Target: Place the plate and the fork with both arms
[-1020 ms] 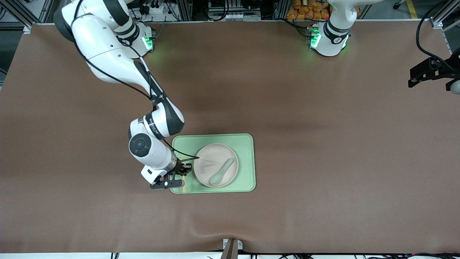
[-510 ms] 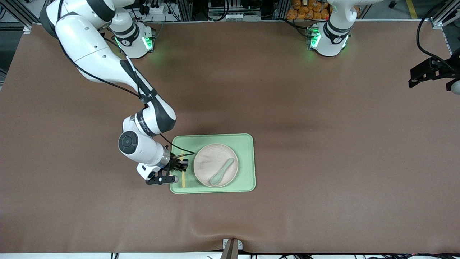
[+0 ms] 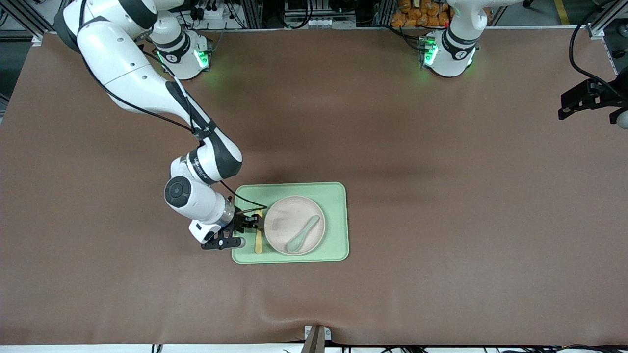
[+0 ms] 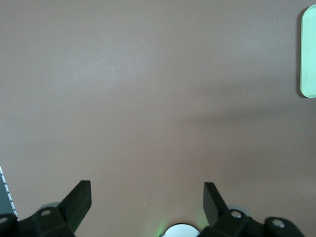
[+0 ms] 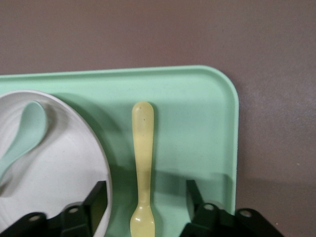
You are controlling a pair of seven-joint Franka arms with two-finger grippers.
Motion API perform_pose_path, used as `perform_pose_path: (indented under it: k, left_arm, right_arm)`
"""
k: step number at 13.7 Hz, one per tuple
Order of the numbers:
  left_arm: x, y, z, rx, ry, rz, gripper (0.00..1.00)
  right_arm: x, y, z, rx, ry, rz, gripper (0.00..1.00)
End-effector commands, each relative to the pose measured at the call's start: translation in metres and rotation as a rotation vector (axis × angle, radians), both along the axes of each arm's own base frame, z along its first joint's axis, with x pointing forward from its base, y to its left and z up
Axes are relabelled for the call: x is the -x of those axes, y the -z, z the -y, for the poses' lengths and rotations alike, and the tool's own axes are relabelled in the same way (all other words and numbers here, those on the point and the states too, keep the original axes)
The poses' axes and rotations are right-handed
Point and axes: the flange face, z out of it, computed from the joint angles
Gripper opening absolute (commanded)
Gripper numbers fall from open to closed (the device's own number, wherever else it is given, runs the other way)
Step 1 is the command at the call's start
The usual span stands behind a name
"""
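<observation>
The cream plate (image 3: 283, 219) (image 5: 59, 163) lies on the light-green tray (image 3: 336, 196) (image 5: 197, 123). The slim yellow fork (image 3: 258, 239) (image 5: 142, 148) lies flat on the tray close beside the plate, at the right arm's end of the tray. My right gripper (image 3: 249, 224) (image 5: 145, 190) hovers low over the fork, open, one finger on each side of it and neither touching it. My left gripper (image 3: 564, 105) (image 4: 145, 190) waits open over bare table at the left arm's end, nothing between its fingers.
A grey-green spoon (image 3: 303, 234) (image 5: 22, 140) rests in the plate. A corner of the tray (image 4: 308, 54) shows in the left wrist view. Brown cloth covers the table around the tray. The right arm's elbow hangs over the table beside the tray.
My right gripper has opened and let go of the fork, which now lies on the tray a little closer to the plate. The left arm has not moved.
</observation>
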Motion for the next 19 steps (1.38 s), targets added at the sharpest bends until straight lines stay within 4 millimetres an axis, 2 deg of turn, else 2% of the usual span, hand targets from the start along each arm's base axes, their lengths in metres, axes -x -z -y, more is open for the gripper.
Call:
perform_pose_path:
  k: [1,4,7,11,14,17,18,19]
  left_arm:
    - [0.000,0.000,-0.003,-0.003,0.018,0.001,1.00]
    - [0.000,0.002,-0.003,-0.003,0.018,-0.002,1.00]
    - [0.000,0.002,-0.002,-0.001,0.020,-0.002,1.00]
    - [0.000,0.002,-0.002,0.003,0.019,-0.003,1.00]
    - [0.000,0.001,-0.005,0.005,0.014,-0.001,1.00]
    - [0.000,0.002,-0.006,0.005,0.011,-0.003,1.00]
    - [0.000,0.002,-0.007,0.005,0.011,-0.003,1.00]
    - [0.000,0.002,-0.008,0.005,0.008,-0.003,1.00]
  right_arm:
    - [-0.005,-0.037,0.005,-0.009,0.008,-0.005,0.75]
    - [-0.013,-0.084,0.018,0.016,0.005,-0.016,0.83]
    - [-0.019,-0.139,0.039,0.033,0.015,0.034,0.92]
    - [-0.025,-0.185,0.093,0.160,0.008,0.084,1.00]
    - [-0.028,-0.229,0.140,0.212,0.050,0.035,1.00]
    - [-0.015,-0.276,0.159,0.241,0.067,0.009,1.00]
    - [-0.010,-0.295,0.180,0.249,0.096,0.016,1.00]
    - [-0.004,-0.304,0.183,0.261,0.093,0.001,1.00]
